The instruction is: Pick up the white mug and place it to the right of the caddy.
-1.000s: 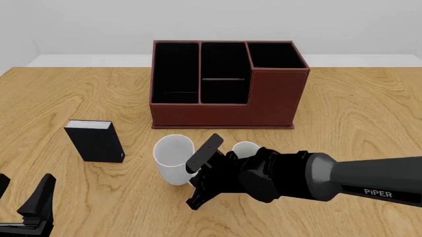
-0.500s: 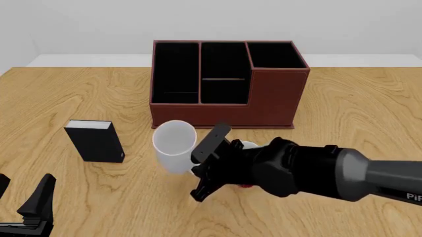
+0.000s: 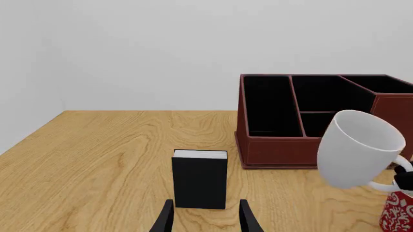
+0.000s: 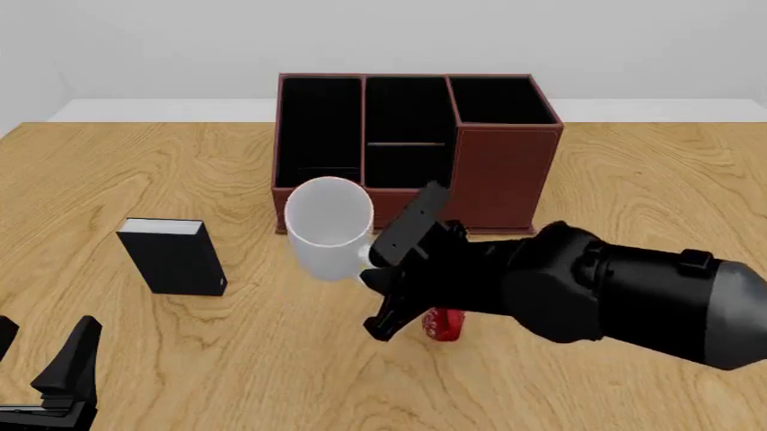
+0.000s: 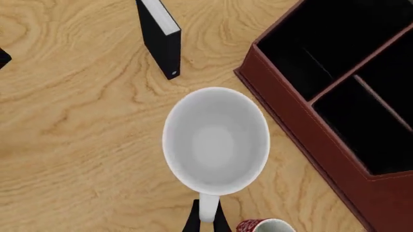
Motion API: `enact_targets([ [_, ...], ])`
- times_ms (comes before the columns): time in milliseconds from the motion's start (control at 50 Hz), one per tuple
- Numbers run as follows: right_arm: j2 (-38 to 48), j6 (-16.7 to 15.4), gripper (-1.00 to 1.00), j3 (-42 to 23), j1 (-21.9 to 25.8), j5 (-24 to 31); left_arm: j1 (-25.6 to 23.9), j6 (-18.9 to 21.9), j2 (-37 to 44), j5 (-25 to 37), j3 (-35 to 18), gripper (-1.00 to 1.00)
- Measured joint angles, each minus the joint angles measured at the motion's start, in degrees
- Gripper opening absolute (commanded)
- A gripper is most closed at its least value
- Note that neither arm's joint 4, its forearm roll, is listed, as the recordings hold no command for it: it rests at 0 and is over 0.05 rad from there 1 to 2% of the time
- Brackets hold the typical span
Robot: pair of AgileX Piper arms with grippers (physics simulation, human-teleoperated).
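The right gripper (image 5: 205, 220), jaws clamped on its handle, holds the white mug (image 4: 326, 226) tilted above the bench (image 4: 623, 180), in front of the caddy (image 4: 414, 148); the left gripper (image 3: 205, 217) waits with jaws parted.

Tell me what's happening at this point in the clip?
The right gripper holds the white mug by its handle, lifted off the table in front of the caddy. The red can stands on the table below the arm. The left gripper sits idle and open, facing the small black box.
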Motion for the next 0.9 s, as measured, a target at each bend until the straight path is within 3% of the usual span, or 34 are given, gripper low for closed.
enact_targets([
  [360, -5.69, -1.67, -1.00, -0.30, -2.73, 2.31, 0.00, 0.00, 0.00, 0.00, 0.00, 1.00],
  [900, -16.61, -4.85, -1.00, -1.31, -10.97, 8.55, 0.00, 0.00, 0.00, 0.00, 0.00, 1.00],
])
